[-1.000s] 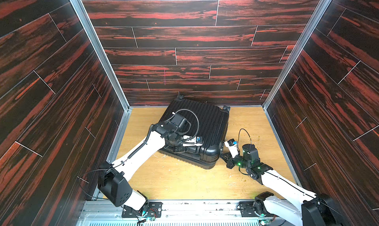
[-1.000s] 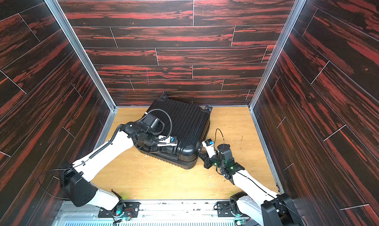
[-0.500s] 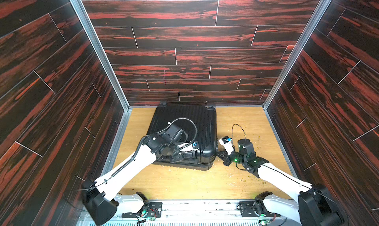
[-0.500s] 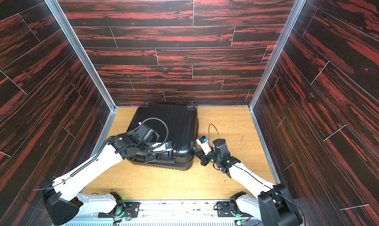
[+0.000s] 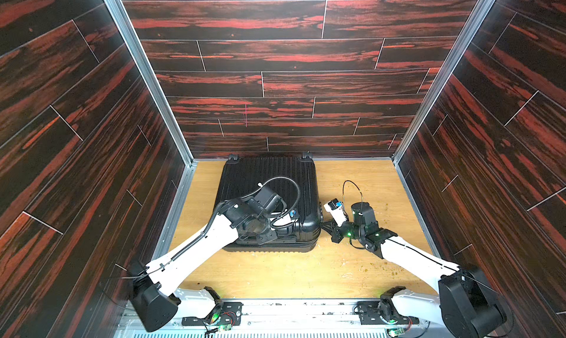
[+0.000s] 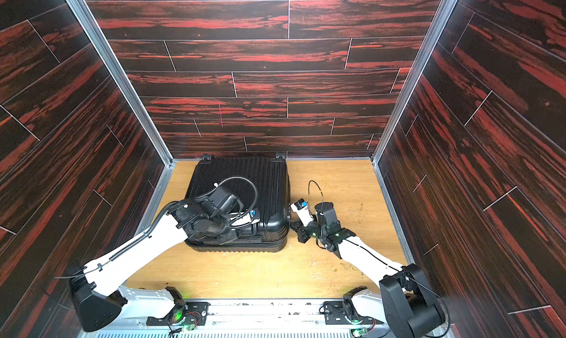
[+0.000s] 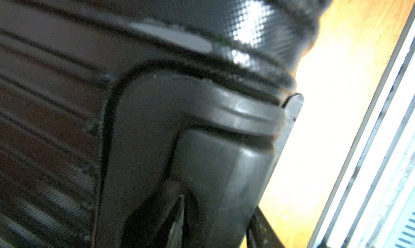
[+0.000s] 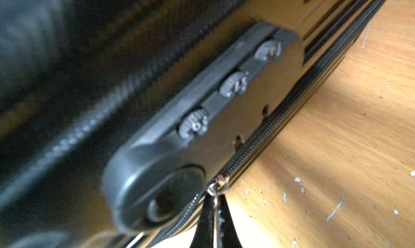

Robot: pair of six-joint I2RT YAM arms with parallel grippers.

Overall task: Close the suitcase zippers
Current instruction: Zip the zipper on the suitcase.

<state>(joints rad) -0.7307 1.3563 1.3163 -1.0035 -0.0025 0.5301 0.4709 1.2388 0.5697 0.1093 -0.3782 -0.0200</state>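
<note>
At the right side wall of the suitcase, the right end effector is seen pressed together on the small silver zipper pull. Its slider sits on the zipper track, just beside the round end of the combination lock. The track runs close above the tabletop. Which stretch is not yet closed cannot be told.

On the near edge, the left end effector is held part-way apart around a moulded black handle mount, with one grey finger lying against it. A clamp on the suitcase is judged to be in place there. The suitcase is laid flat, left of the middle, with its far wheels close to the back wall.

Trouble is to be expected chiefly from the thin pinch. The zipper pull could be lost if it is drawn at an angle to the track, and the slider could be jammed at a rounded corner. Should the left hold give, the whole suitcase would be dragged instead of the slider.

Against the frames of a second ago, the suitcase has been turned from a skewed lie to a square one and shifted leftward. The left arm has been swung outward with it. The right end effector has been carried along at the same side.
</note>
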